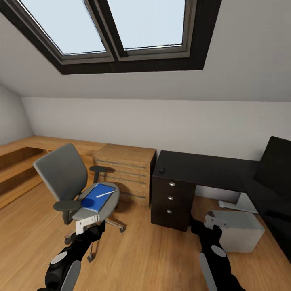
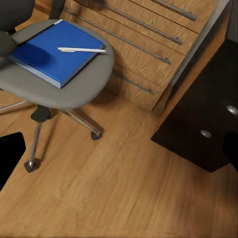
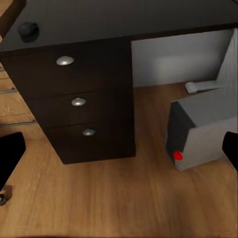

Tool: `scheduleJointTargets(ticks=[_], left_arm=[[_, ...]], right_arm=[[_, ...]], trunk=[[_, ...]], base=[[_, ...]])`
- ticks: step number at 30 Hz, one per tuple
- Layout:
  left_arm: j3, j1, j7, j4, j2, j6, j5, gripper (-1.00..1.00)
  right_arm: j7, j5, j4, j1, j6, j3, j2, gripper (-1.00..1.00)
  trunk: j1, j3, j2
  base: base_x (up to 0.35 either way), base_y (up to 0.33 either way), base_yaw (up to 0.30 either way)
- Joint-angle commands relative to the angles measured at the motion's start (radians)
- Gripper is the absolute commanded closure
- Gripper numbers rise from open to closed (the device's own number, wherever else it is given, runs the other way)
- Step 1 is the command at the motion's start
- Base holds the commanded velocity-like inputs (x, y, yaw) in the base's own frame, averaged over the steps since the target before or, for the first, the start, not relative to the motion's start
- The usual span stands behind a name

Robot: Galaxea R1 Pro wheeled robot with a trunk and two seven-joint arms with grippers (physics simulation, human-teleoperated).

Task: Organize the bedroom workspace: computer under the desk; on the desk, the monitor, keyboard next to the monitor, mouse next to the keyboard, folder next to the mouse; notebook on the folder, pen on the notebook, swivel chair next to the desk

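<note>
The grey swivel chair [image 1: 64,173] stands on the wooden floor, left of the desk [image 1: 202,167]. On its seat lies the blue folder [image 2: 52,49] with the pale pen [image 2: 82,49] on top. The notebook is hidden. The dark mouse [image 3: 28,30] sits on the desk's near left corner above the drawers [image 3: 74,101]. The monitor [image 1: 277,165] stands on the desk's right wing. The grey computer [image 3: 203,131] rests on the floor under the desk, and the pale foot of a desk leg lies behind it. My left gripper [image 1: 92,226] and right gripper [image 1: 210,224] hang low and open, holding nothing.
A light wooden drawer cabinet [image 1: 125,167] stands between the chair and the desk. A wooden ledge [image 1: 24,157] runs along the left wall. A sloped ceiling with skylights [image 1: 121,28] rises above. Open floor [image 1: 149,258] lies in front of me.
</note>
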Motion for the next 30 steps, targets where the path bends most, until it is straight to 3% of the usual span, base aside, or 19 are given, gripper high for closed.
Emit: scheduleJointTargets(ticks=[1, 11, 17, 30], left_arm=[[-0.001, 0.000, 0.009, -0.002, 0.000, 0.003, 0.011, -1.00], [-0.001, 0.000, 0.009, -0.002, 0.000, 0.003, 0.011, -1.00], [-0.001, 0.000, 0.009, -0.003, 0.000, -0.002, 0.011, -1.00], [-0.001, 0.000, 0.009, -0.005, 0.000, -0.003, 0.011, -1.00]], right_arm=[[-0.005, -0.010, -0.001, -0.001, 0.002, 0.000, 0.000, -1.00], [-0.009, -0.009, -0.002, -0.001, 0.002, 0.000, 0.000, -1.00], [-0.012, -0.010, -0.001, -0.001, 0.002, 0.001, -0.001, -1.00], [-0.013, -0.015, 0.013, -0.001, -0.012, 0.002, 0.000, -1.00]], trunk=[[0.000, -0.001, -0.001], [0.000, -0.002, -0.001], [0.000, -0.002, -0.001], [0.000, -0.002, -0.001]], base=[[-0.320, -0.042, -0.273], [-0.327, -0.115, -0.241], [-0.302, -0.162, -0.031], [-0.333, -0.013, -0.001]])
